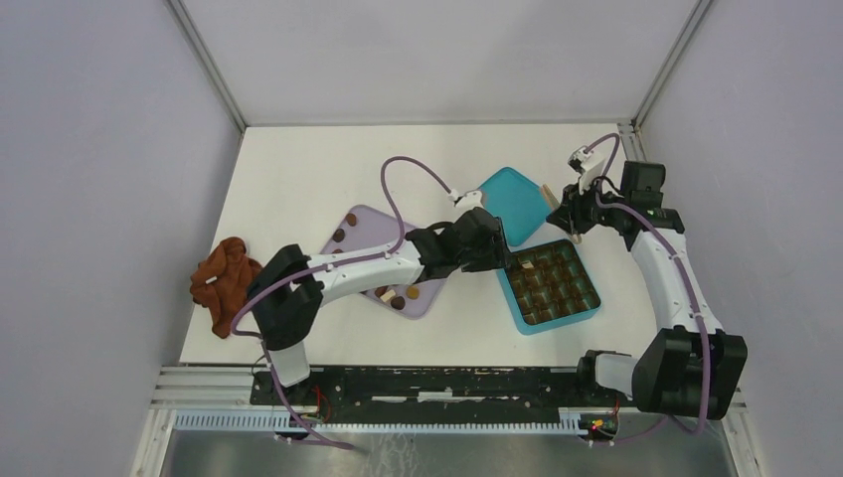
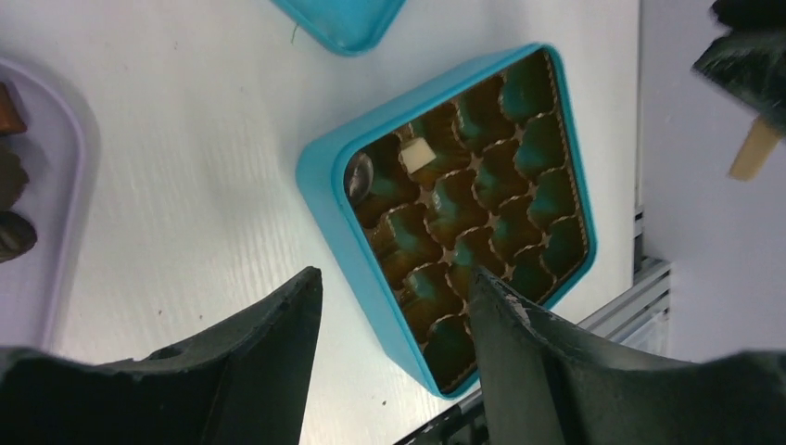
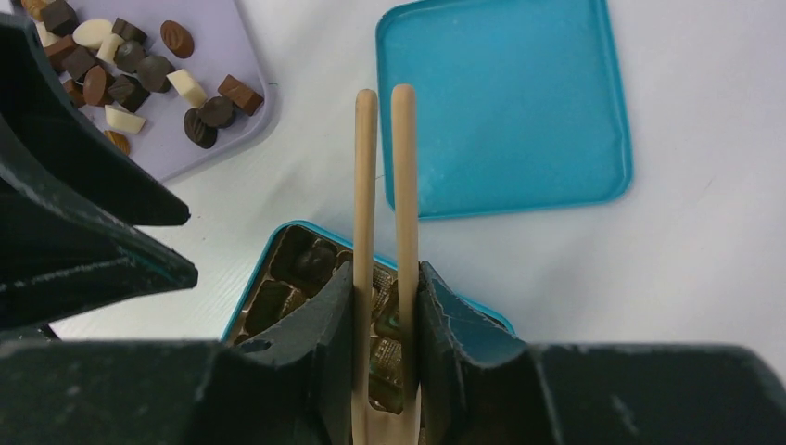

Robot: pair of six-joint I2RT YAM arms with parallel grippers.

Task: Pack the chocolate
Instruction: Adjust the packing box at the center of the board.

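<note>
The left claw stood spread with nothing between its fingers, hanging above a corner of the box, a pose that suits dropping a piece into the cells rather than gripping. Below it a cream piece and a dark round piece lay in cells near one corner. The other cells looked bare, though the glossy liner made that hard to judge. The right claw was pinching wooden tongs low down, so that the two prongs ran out ahead, close together and holding nothing. Held so, the tongs probably gave a finer tip than the claw's own fingers for such small pieces. Their tips reached over the near edge of the lid, which lay flat just beyond the box, set aside so that the cells were open from above. Most of the chocolate lay loose on the lilac tray, left of the box and within the left arm's reach, so the packing seemed barely begun. A cloth sat at the left edge of the desk, well apart.
</note>
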